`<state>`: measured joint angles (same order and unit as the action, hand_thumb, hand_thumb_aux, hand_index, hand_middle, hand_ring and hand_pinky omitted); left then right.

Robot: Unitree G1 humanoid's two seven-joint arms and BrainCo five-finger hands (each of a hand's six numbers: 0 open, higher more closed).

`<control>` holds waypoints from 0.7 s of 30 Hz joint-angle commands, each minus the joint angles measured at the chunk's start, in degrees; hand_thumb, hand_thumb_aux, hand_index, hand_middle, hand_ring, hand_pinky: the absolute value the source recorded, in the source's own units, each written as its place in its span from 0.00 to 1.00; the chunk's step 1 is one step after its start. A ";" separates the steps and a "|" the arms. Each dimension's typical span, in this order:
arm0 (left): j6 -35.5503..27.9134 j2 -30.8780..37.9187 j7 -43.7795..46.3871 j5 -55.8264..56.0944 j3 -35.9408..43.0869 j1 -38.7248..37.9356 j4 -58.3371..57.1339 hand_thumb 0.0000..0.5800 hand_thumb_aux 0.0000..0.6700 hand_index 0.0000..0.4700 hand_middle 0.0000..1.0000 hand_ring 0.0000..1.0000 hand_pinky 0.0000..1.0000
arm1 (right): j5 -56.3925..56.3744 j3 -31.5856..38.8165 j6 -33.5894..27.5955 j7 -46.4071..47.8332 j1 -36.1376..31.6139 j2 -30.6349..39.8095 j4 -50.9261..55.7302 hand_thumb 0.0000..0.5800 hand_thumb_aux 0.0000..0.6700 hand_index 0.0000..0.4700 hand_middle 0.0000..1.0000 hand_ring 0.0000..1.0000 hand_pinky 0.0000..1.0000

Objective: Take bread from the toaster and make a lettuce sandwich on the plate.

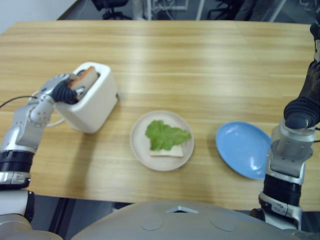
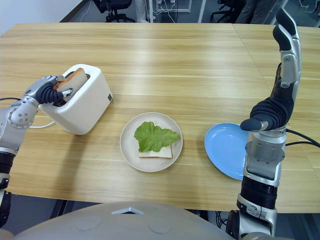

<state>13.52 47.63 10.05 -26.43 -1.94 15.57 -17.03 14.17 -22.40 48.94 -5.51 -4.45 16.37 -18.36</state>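
wooden table [image 2: 190,65] carries a beige plate [image 2: 127,155] with lettuce [image 2: 152,136] on a bread slice [image 2: 156,153]. left of the plate, the left hand [image 2: 47,92] grips the toast [image 2: 74,78] in the toaster [image 2: 85,107]. right of the plate, the right hand [image 2: 277,102] stands raised, fingers straight, empty.

A blue plate [image 2: 226,150] sits on the wooden desk [image 2: 165,60], near the front edge on the right side. Far behind the desk, a black chair [image 2: 111,6] stands on the floor.
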 commanded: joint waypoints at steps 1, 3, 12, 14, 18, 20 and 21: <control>1.89 -0.80 -1.72 1.41 -0.80 1.98 0.21 1.00 1.00 0.98 1.00 1.00 1.00 | 1.76 -0.27 0.03 -0.35 -0.06 0.18 0.97 0.00 0.00 0.00 0.00 0.00 0.00; 2.45 -0.65 -2.93 1.36 -1.39 2.29 0.81 1.00 1.00 0.98 1.00 1.00 1.00 | 2.56 -0.30 0.13 -0.60 -0.21 0.16 1.29 0.00 0.00 0.00 0.00 0.00 0.00; 5.19 -0.44 -10.11 0.94 -4.97 4.82 1.97 1.00 1.00 0.98 1.00 1.00 1.00 | 4.78 -0.17 0.42 -2.14 -0.73 0.29 2.45 0.00 0.00 0.00 0.00 0.00 0.00; 5.80 -0.53 -11.01 0.98 -5.34 5.20 2.17 1.00 1.00 0.98 1.00 1.00 1.00 | 5.25 -0.12 0.50 -2.50 -0.88 0.32 2.78 0.00 0.00 0.00 0.00 0.00 0.00; 8.07 -0.61 -12.34 1.45 -5.84 5.53 3.57 1.00 1.00 0.98 1.00 1.00 1.00 | 5.88 0.02 0.63 -3.07 -1.09 0.43 3.21 0.00 0.00 0.00 0.00 0.00 0.00; 9.05 -0.47 -12.93 1.29 -6.01 5.52 4.62 1.00 1.00 0.98 1.00 1.00 1.00 | 6.06 0.04 0.67 -3.27 -1.11 0.47 3.28 0.00 0.00 0.00 0.00 0.00 0.00; 9.80 -0.33 -13.15 1.17 -6.00 5.52 5.20 1.00 1.00 0.98 1.00 1.00 1.00 | 6.15 0.06 0.68 -3.38 -1.11 0.49 3.31 0.00 0.00 0.00 0.00 0.00 0.00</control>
<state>21.93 47.14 -2.51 -25.92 -6.78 20.80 -13.60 19.75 -22.40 49.40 -8.58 -5.17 16.51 -15.64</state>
